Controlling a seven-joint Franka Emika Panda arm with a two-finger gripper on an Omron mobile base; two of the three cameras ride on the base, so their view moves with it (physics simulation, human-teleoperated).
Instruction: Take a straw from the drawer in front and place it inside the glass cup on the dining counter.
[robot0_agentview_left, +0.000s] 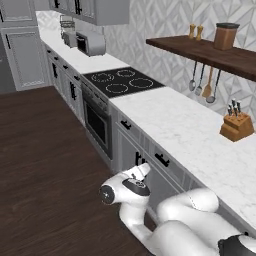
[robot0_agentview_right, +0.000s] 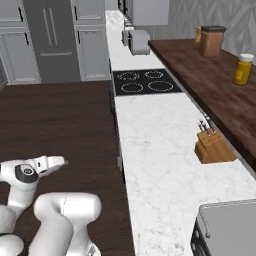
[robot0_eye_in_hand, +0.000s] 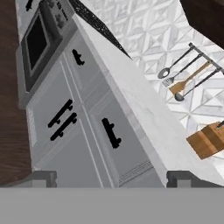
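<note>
The drawer (robot0_eye_in_hand: 114, 135) is shut, under the edge of the white kitchen counter (robot0_agentview_left: 190, 130), with its black bar handle (robot0_eye_in_hand: 111, 132) standing proud of the panelled front. The gripper (robot0_eye_in_hand: 111, 178) faces it from a short way off, its two dark fingertips spread wide with nothing between them, so it is released and empty. The arm (robot0_agentview_left: 131, 190) is folded low in front of the cabinet doors (robot0_eye_in_hand: 65, 131).

The straw is presumably inside the closed drawer, so the handle comes first. It looks rigid and easy to hook or pinch across its middle, and a straight pull should slide the drawer out. The straw itself is likely to be very light, thin and smooth, prone to rolling or slipping, so a gentle pinch near its middle would suit it best.
</note>
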